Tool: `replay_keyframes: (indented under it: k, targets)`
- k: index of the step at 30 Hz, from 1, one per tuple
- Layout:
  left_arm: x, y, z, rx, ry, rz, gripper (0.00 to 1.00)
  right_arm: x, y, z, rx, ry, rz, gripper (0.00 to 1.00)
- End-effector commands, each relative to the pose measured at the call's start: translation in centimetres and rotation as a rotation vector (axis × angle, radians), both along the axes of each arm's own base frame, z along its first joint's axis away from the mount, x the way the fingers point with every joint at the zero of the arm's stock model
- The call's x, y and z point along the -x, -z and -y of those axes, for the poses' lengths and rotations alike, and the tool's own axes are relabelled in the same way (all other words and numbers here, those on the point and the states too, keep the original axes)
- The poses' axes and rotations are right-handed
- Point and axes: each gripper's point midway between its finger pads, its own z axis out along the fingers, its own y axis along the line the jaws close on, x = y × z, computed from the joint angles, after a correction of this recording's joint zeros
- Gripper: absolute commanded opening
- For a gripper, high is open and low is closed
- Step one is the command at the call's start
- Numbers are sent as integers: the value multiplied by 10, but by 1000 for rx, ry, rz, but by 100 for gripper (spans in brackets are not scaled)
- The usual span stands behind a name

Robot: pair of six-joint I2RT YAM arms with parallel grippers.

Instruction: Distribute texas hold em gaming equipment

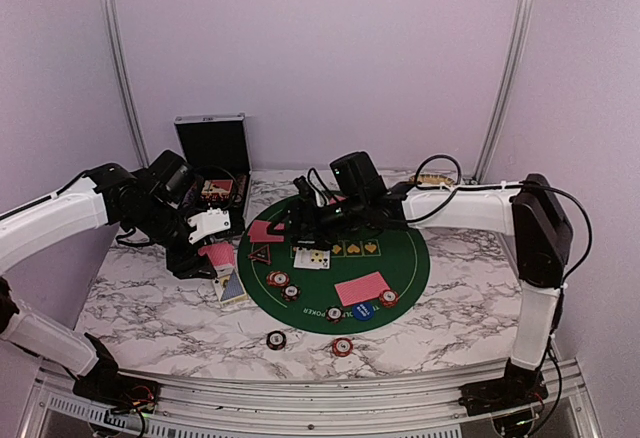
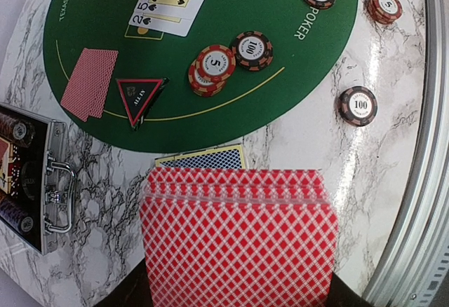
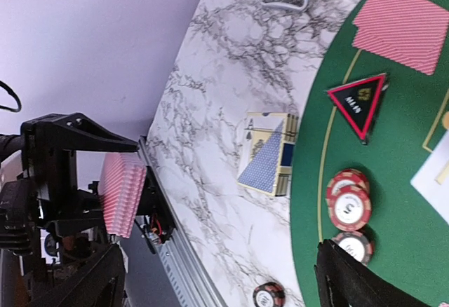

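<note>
Deck held ready for dealing.
Left fingers [image 2: 345,295] clamp the fanned pink-red-backed card deck [image 2: 238,237] above the white marble bench [image 2: 105,216]; right fingers [image 3: 351,279] hover spread wide and empty, likely waiting to take cards.

Black hinged case [image 1: 211,145] open, far left on marble table [image 1: 150,308]; round green mat [image 1: 400,248] near, centre.

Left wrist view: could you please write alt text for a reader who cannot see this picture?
A slightly fanned stack of red-backed playing cards fills the foreground above a marble table. Beyond it lies a round green poker mat with poker chips, a triangular marker and two face-up spades.
</note>
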Motion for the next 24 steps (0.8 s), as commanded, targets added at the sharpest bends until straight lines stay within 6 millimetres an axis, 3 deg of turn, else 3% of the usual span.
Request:
replay_keyframes:
  k: [1,14,24]
  targets:
    - [-5,-9,7,24,2,17,0,15,-33,-36,-151,-81,-39,93]
    - [-7,-14,12,41,6,30,0,39,-37,-80,-241,-193,-132,91]
    - [-7,-19,13,48,8,42,0,45,-32,-94,-273,-215,-175,88]
